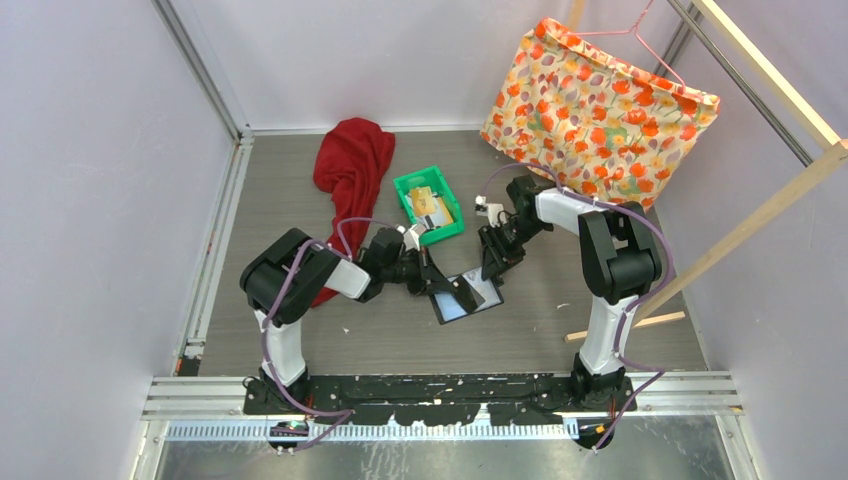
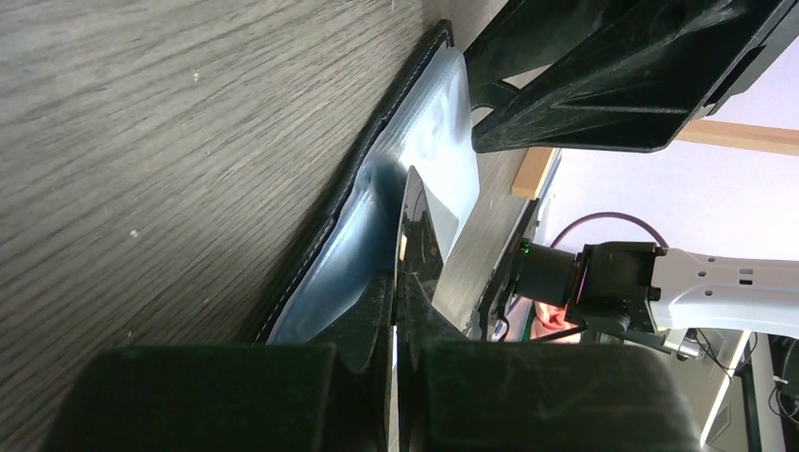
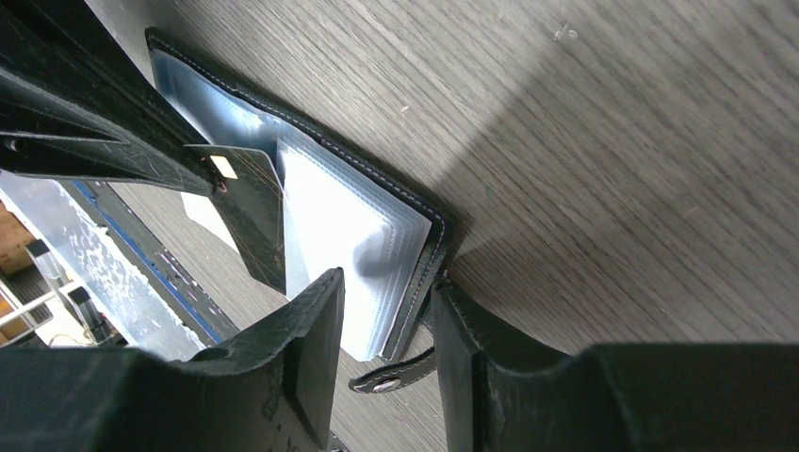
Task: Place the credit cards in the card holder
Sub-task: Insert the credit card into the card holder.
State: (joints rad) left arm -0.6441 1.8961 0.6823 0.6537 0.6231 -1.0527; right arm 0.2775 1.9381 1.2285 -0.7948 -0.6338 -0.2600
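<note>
step: we judge this as mid-insertion, one card on its way into a sleeve, not seated yet
left gripper (image 2: 400, 301): fingers clamped on a dark card (image 3: 247, 212), held edge-on, its lower corner over the open holder
right gripper (image 3: 384, 294): fingers part open on either side of the card holder (image 3: 358, 226) at its snap-tab edge, not pinching it
card holder: lies open on the table (image 1: 560, 290) between the two grippers, near side of the green bin (image 1: 404, 205), clear sleeves fanned up
dark card vs sleeve: we can't tell whether the corner is inside a pocket or only resting on the glossy plastic
other credit cards (image 1: 432, 205): yellow-orange and pale ones in the green bin, far of the holder
progress: we judge it early, bin not emptied
next move: we think the left arm must line the card edge up with a sleeve mouth and slide it in flat while the right keeps the holder from skidding
risk: the card may ride over the slick sleeve and miss the mouth
</note>
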